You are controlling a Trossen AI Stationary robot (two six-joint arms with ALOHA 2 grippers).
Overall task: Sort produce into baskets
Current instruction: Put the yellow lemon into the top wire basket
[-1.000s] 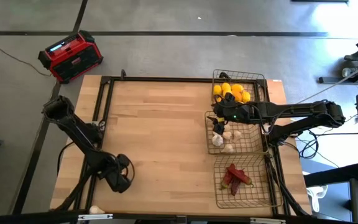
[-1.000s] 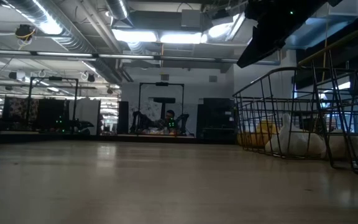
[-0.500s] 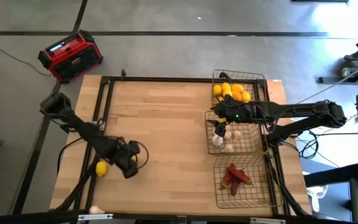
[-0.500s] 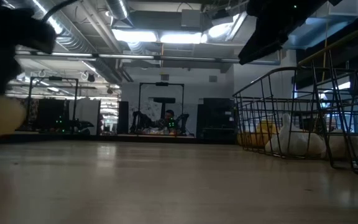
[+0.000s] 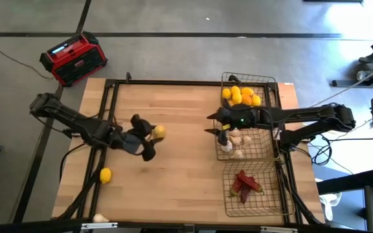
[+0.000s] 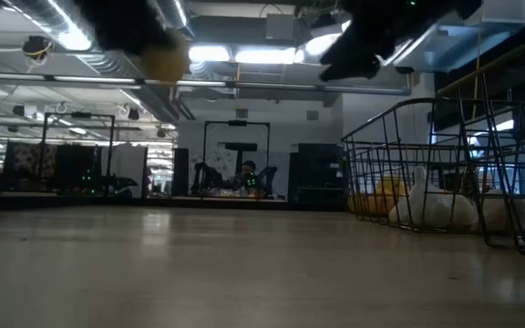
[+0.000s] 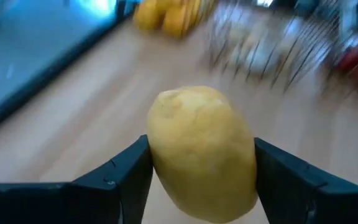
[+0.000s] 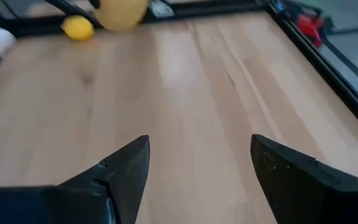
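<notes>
My left gripper is shut on a pale yellow potato above the middle of the table; the left wrist view shows the potato between its fingers. My right gripper stands open and holds nothing, in the air beside the left rim of the middle basket, which holds garlic bulbs. The far basket holds lemons and the near basket holds red chili peppers. A lemon and a garlic bulb lie on the table at the near left. My left gripper pinches the potato by two opposite sides between its two fingers. The fingers come from the table's left, slanting downward. The potato is lifted clear of the table.
A red-and-black radio stands on the floor beyond the far left corner. Black frame rails run along the table's edges. Bare wood lies between the two grippers.
My left gripper has risen from the table's near left with the potato and swung toward the far right, toward the baskets, turning as it went. The potato now hangs clear of the table; a lemon stays near where the gripper was. My right gripper has edged left, off the middle basket.
</notes>
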